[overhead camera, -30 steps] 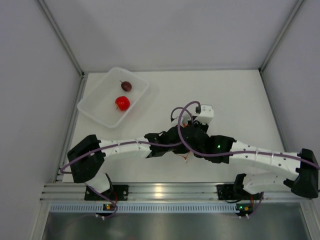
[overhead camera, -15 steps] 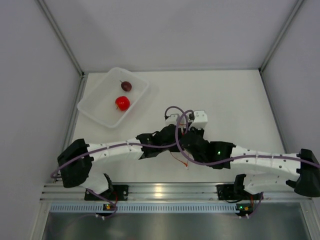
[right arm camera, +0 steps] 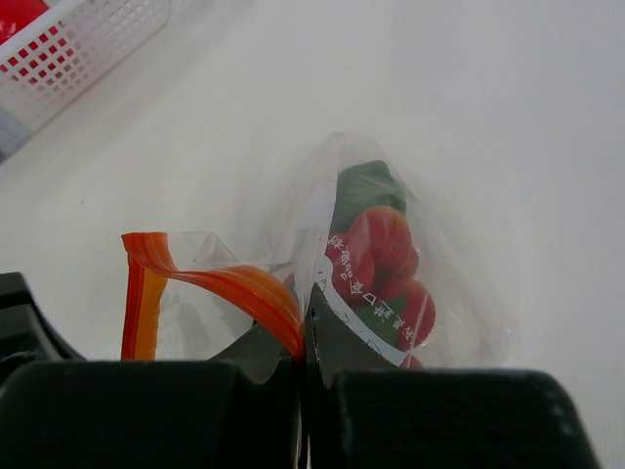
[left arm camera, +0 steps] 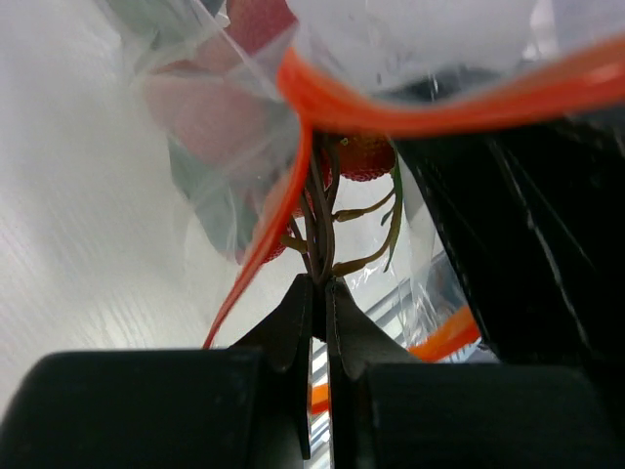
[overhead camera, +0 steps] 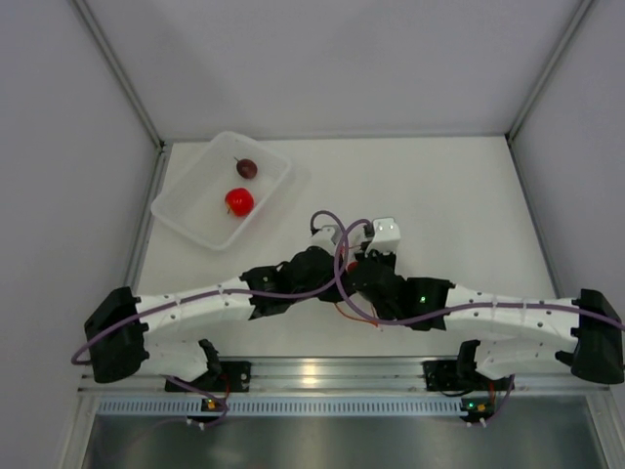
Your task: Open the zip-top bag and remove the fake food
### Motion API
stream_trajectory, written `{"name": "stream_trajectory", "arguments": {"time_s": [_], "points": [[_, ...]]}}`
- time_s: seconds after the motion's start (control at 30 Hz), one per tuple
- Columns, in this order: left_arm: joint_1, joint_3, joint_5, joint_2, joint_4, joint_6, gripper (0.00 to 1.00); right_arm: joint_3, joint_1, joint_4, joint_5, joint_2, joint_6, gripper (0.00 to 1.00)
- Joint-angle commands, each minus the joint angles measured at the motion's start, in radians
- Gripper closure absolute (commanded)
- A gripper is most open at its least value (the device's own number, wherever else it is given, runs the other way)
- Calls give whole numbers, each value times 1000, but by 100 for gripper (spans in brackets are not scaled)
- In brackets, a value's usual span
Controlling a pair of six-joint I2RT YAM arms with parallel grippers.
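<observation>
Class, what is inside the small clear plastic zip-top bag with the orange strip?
A cluster of small red plastic balls with green leaves shows through the clear bag. Its lower part is covered by the right tool.

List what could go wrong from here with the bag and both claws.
1. The left claw pinches only the thin stems of the cluster of red balls; they may slip or drag plastic along.
2. The right claw grips the zip-top bag by a thin edge at its zip strip; a pull could tear it free.
3. The claws work very close together, so they may bump.
</observation>
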Motion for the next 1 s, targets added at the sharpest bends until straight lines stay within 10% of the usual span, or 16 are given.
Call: {"name": "stream_trajectory", "arguments": {"time_s": [0.0,0.97], "points": [[2,-28,31,-99,57,33,100,4,-17,75,15,13,-57,100],[2,-91,-33,-495,-108,77,100,-48,-198,130,-145,58,-119,100]]}}
